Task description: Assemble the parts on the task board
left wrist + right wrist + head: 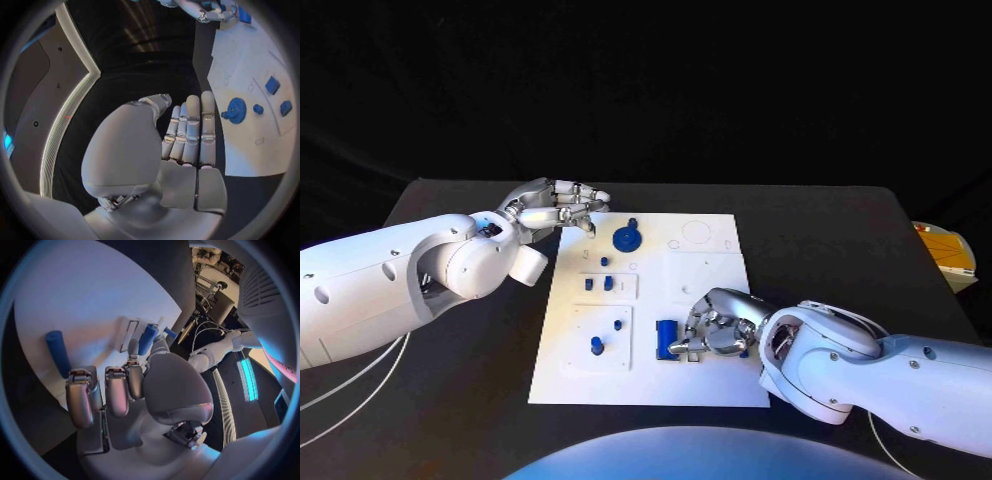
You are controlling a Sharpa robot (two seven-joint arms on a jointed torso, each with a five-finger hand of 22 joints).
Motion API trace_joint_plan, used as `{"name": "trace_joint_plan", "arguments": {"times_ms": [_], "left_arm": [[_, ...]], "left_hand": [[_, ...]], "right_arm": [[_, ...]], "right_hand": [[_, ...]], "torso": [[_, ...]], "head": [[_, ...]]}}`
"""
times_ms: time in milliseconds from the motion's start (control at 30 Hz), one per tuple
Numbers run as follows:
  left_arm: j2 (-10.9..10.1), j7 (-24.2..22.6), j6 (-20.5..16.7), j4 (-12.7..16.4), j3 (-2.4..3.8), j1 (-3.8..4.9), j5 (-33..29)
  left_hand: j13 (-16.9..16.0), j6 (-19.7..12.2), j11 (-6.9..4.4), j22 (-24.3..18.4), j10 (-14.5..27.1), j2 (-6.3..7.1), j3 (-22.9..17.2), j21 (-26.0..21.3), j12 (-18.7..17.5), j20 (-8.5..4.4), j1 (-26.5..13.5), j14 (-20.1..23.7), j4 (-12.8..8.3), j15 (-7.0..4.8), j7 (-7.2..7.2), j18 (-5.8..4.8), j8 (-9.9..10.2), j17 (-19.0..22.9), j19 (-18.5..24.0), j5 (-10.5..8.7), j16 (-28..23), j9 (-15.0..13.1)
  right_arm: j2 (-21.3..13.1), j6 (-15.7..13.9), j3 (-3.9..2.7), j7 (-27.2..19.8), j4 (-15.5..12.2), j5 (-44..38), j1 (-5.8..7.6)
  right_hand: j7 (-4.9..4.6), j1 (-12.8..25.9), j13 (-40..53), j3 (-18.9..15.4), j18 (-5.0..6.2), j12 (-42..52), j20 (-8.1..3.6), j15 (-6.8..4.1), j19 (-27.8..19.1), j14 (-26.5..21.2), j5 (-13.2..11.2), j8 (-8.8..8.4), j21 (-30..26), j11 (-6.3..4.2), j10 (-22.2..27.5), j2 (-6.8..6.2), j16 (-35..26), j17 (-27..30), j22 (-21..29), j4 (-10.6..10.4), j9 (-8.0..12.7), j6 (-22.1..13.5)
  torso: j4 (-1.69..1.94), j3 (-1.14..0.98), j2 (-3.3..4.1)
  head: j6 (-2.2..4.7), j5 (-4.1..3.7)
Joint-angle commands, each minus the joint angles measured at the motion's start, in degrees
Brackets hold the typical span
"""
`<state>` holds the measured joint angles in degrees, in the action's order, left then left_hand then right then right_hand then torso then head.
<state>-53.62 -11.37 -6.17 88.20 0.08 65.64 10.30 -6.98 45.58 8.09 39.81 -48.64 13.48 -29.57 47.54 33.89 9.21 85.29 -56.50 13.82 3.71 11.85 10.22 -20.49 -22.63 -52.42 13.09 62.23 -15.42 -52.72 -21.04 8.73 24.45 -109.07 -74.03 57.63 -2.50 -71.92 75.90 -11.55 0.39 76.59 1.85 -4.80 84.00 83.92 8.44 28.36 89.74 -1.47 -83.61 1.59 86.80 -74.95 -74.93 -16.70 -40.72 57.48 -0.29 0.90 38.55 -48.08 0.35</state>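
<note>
One white task board [711,375] mid-surface [848,230], carrying about seven small blue parts: a round disc with handle [627,239], two blocks [599,284], two pegs [597,345], plus a cylinder [666,340]. Left hand [560,207] hovering off the board's far left corner, fingers straight, holding nothing. Right hand [715,325] curled beside the cylinder; grip unclear.

Hidden under the right robot hand [718,325]: the near right part of the task board [711,268] and one end of the blue part [668,339] beside its fingers; contact impossible to tell. Too small to make out: the little blue pieces [599,283] at the board's middle. Cut off at the right edge: a yellow object [949,252] beyond the worktop [848,230].
</note>
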Motion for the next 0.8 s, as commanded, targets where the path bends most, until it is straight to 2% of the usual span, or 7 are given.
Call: {"name": "trace_joint_plan", "arguments": {"times_ms": [33,467,600,800], "left_arm": [[0.0,-0.2,0.8,0.1,0.03,0.02,0.1],[-0.1,-0.3,0.8,0.2,0.03,0.02,0.1],[-0.1,-0.3,0.8,0.1,0.02,0.02,0.1],[-0.2,-0.7,0.6,0.2,0.01,0.01,0.1]], "left_hand": [[0.1,-0.4,0.20,0.1,0.4,-0.28,-0.1,0.4,-0.2,0.04,0.3,0.0,-0.2,0.25,0.26,0.31,0.2,0.1,-0.3,0.14,-0.2,-0.1],[0.1,-0.4,0.20,0.1,0.4,-0.32,-0.1,0.4,-0.1,0.05,0.3,0.0,-0.2,0.26,0.26,0.31,0.2,0.1,-0.2,0.15,-0.2,-0.1],[0.1,-0.4,0.20,0.1,0.4,-0.32,-0.1,0.4,-0.1,0.05,0.3,0.0,-0.2,0.26,0.26,0.31,0.2,0.1,-0.2,0.15,-0.2,-0.1],[0.1,-0.4,0.19,0.1,0.4,-0.28,-0.2,0.4,-0.1,0.04,0.3,0.0,-0.3,0.25,0.25,0.31,0.2,0.1,-0.2,0.15,-0.2,-0.1]], "right_arm": [[-0.2,0.7,-0.04,0.1,0.0,-0.7,0.02],[-0.9,1.2,-0.04,-1.1,-0.4,-0.1,0.02],[-1.8,-0.3,-0.07,-1.5,-0.8,-0.4,0.06],[-5.4,-3.3,-0.20,-3.1,-1.9,-1.4,1.67]], "right_hand": [[0.16,-0.2,4.8,-0.7,-0.39,0.0,-0.60,-0.32,6.0,4.7,0.1,0.13,0.3,-0.25,-0.8,0.92,0.4,-7.9,-15.1,0.0,0.1,0.4],[0.19,-0.3,4.8,-1.7,-0.39,0.0,-0.62,-0.34,6.0,4.7,0.0,0.14,0.3,-0.27,-0.8,0.48,0.3,-7.9,-15.1,0.1,0.2,0.4],[0.15,-1.1,4.5,-2.0,-0.39,-0.5,-0.63,-0.33,6.0,4.7,0.0,0.04,0.3,-0.25,-0.6,0.47,0.3,-7.7,-15.1,0.2,0.2,0.2],[-0.27,-4.5,3.9,-3.2,-0.39,-1.6,-0.46,-0.09,6.0,4.5,0.6,-0.74,0.3,0.11,0.0,0.79,0.0,-7.2,-15.1,0.3,0.8,-0.9]], "torso": [[-0.07,-0.05,0.04],[-0.08,-0.10,0.09],[-0.06,-0.06,0.06],[-0.19,-0.04,-0.01]], "head": [[0.07,0.18],[0.06,0.08],[0.11,-0.09],[0.02,-0.24]]}}
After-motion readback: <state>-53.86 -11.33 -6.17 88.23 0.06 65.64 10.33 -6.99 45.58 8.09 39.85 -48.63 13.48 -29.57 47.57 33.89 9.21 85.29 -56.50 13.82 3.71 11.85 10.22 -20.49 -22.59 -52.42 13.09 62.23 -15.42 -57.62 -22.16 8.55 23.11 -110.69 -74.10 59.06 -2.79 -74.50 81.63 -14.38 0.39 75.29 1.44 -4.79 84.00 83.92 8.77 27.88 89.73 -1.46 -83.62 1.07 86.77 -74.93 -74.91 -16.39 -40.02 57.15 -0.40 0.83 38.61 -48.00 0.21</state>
